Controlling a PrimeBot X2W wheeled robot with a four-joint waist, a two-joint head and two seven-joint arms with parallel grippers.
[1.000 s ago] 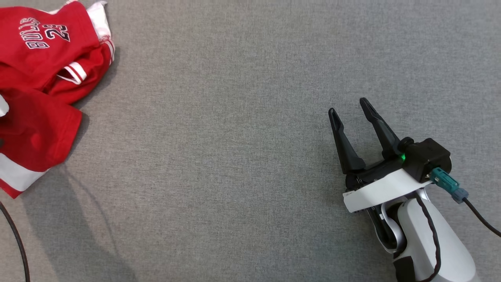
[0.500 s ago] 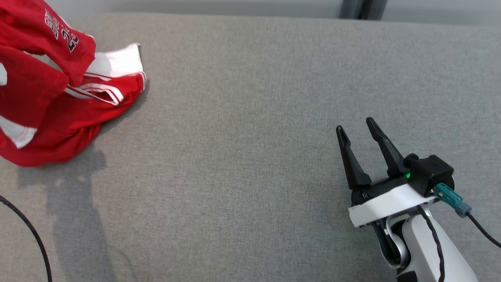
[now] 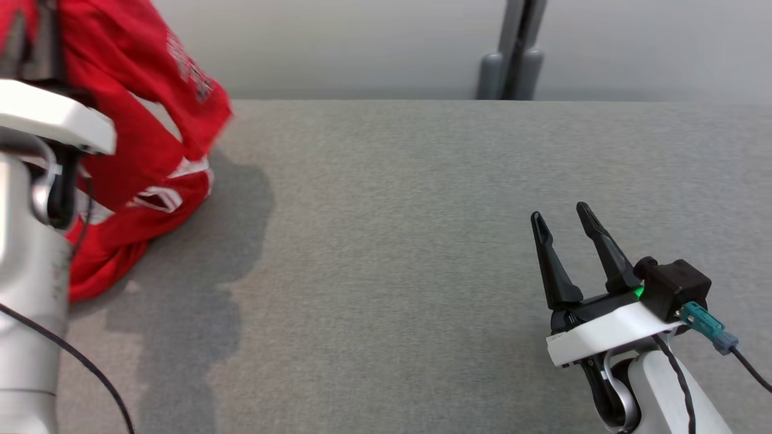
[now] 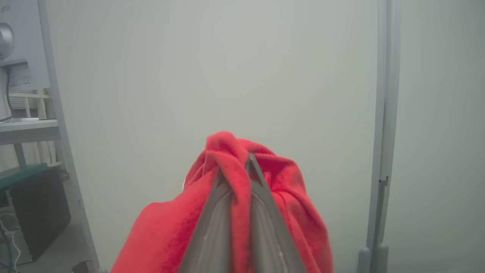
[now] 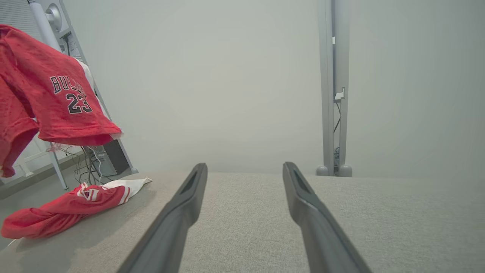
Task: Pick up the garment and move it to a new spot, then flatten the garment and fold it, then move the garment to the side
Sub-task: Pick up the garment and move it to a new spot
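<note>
- Red jersey T-shirt (image 3: pixel 139 120) hangs bunched at the bench's (image 3: pixel 386 241) left edge, toward the far corner.
- Upper part is up in the air. Lower part lies crumpled on the grey fabric top, with a white sleeve and red-white striped trim showing there.
- "BULLS 23" lettering (image 5: pixel 70 94) in black and white reads clearly from the right wrist view, on the raised panel. It is blurred in the head view.
- Left gripper (image 4: pixel 237 168) is clamped on the T-shirt: a fold of red cloth is pinched between the two fingers and spills over both sides.
- Left forearm (image 3: pixel 30 301), pale, stands upright at the left edge just in front of the cloth, and a black cable (image 3: pixel 90 367) trails off it.
- Right gripper (image 3: pixel 559 212) is spread apart with nothing between the fingers. It sits low over the bench's near right part, well apart from the T-shirt, fingers pointing toward the far edge.
- Green light (image 3: pixel 638 293) glows on the right wrist, with a teal connector (image 3: pixel 699 319) just beside it.
- Dark shadow (image 3: pixel 235 199) falls on the fabric top to the right of the T-shirt.
- Grey post (image 3: pixel 512 48) stands beyond the far edge against a pale wall (image 3: pixel 362 42).
- Shelving (image 4: pixel 26 129) with cables sits off the left side, behind the raised cloth.
</note>
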